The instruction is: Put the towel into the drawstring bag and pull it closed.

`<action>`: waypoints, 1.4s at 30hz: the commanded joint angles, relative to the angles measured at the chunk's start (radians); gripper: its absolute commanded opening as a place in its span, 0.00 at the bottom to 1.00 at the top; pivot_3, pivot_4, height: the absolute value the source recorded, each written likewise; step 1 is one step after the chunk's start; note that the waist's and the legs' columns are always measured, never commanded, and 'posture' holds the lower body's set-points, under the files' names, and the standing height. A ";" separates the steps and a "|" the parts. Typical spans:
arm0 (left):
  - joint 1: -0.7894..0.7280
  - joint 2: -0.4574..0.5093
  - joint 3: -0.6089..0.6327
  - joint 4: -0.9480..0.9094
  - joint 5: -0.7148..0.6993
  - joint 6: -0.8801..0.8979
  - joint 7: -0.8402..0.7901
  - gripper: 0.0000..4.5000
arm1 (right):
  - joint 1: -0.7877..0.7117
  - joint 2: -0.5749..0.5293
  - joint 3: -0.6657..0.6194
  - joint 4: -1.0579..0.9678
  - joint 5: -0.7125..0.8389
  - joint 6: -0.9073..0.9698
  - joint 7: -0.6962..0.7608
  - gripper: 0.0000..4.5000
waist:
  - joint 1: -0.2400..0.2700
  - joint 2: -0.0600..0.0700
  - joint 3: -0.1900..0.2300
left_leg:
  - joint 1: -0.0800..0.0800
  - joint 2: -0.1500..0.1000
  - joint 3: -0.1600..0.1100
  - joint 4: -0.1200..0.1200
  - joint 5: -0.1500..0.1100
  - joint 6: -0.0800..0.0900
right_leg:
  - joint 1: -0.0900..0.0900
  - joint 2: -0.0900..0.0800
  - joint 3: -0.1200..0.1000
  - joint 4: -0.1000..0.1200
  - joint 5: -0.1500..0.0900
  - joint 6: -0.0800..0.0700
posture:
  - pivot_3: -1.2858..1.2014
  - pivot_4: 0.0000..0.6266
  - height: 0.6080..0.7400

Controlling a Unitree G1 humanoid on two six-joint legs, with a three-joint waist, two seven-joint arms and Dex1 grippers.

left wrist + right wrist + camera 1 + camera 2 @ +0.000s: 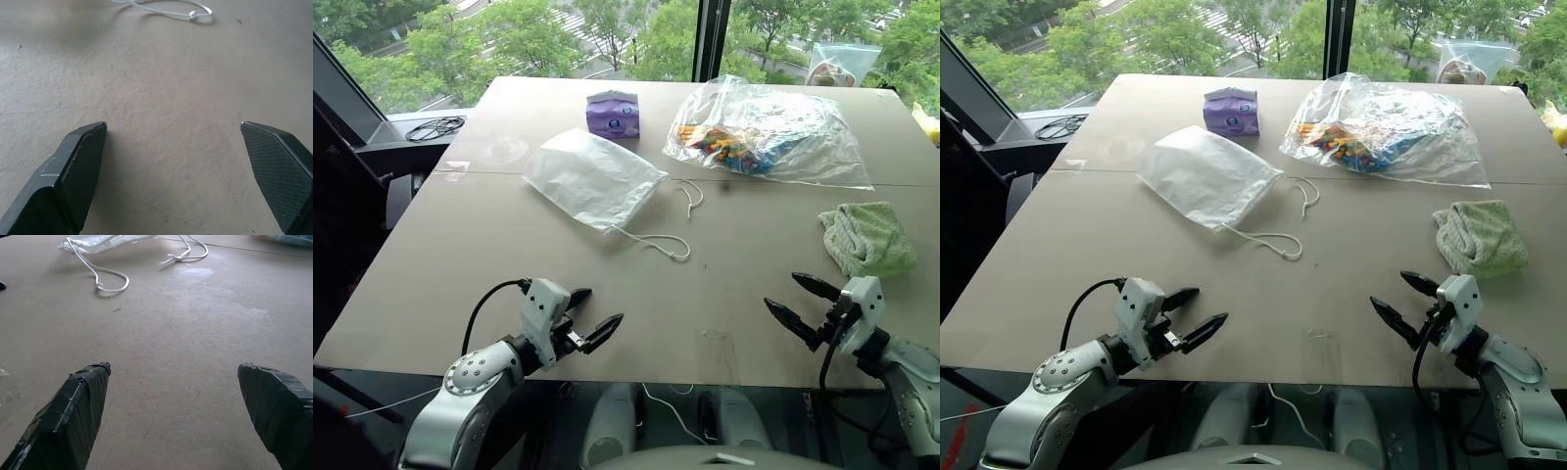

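From the head views, we see the towel [867, 238] lying bunched on the right side of the table [460, 284], just beyond our right pincer [805, 300], which hovers spread and empty over the near edge. Our left pincer [593, 312] also hangs spread and empty at the near left. The drawstring bag [592, 178] lies flat toward the middle left, its mouth turned toward the near right, with the white cords [658, 243] looping out onto the bare surface. Farther off sit a purple tissue pack [614, 112] and a clear plastic bag [764, 132] of colourful items; neither concerns us.

In the left wrist view, our two fingers [73, 176] stand wide apart above bare table, and one knotted loop of cord lies ahead of them.

In the right wrist view, the fingers [73, 411] are equally wide, with the cords and the bag's mouth [93, 242] ahead.

We judge that nothing has begun yet, so the first step is picking up the towel. To do that well, we should bring the right pincer over the thickest fold and bite deep into the pile, so the soft cloth does not slip. Meanwhile the left should go for the bag's mouth rim rather than the cords, to hold it open.
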 commanded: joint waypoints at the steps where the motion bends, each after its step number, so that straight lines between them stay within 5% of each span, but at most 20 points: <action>1: -0.008 0.000 0.001 0.013 0.006 -0.014 -0.005 1.00 | -0.002 0.002 -0.004 -0.002 0.001 -0.029 0.007 0.99 | 0.000 0.000 0.000 | 0.000 0.000 0.000 0.000 0.000 0.000 | 0.000 0.000 0.000 0.000 0.000 0.000 | 0.52 0.24 0.99; 24: -0.142 -0.055 0.023 0.016 -0.039 -0.038 0.002 1.00 | 0.021 0.018 -0.019 -0.015 -0.006 -0.069 -0.024 0.99 | 0.001 0.000 0.000 | -0.001 0.000 0.000 0.000 0.000 0.000 | 0.000 0.000 -0.002 0.000 0.000 0.000 | 0.52 0.24 0.99; 42: -0.662 -0.361 -0.169 0.467 0.397 -0.223 0.419 1.00 | -0.117 -0.005 0.023 -0.193 0.078 -0.030 0.006 0.99 | 0.001 -0.005 0.003 | -0.003 0.000 -0.002 0.016 0.000 0.001 | 0.003 0.010 -0.004 0.008 0.002 0.003 | 0.52 0.24 0.99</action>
